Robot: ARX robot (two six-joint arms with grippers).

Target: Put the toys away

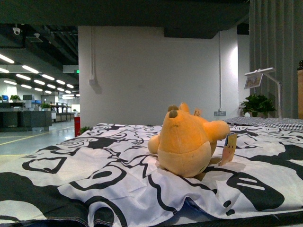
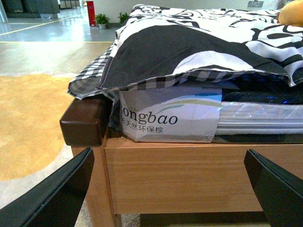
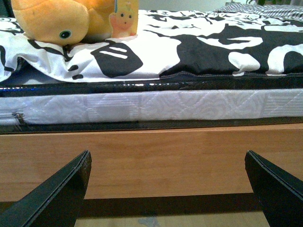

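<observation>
Plush toy [image 1: 187, 144] near the bed's [image 1: 71, 182] front edge, your left jaws and right jaws spread wide, empty, facing the wooden bed frame [image 3: 151, 161].

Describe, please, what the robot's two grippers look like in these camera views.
The left gripper and right gripper look alike: each has two plain black fingers, smooth, flat-sided and tapering to a pointed tip. No cables, markings or pads of another colour show. The front view shows neither arm.

Left gripper [image 2: 168, 152] agape; right gripper [image 3: 168, 153] agape
</observation>
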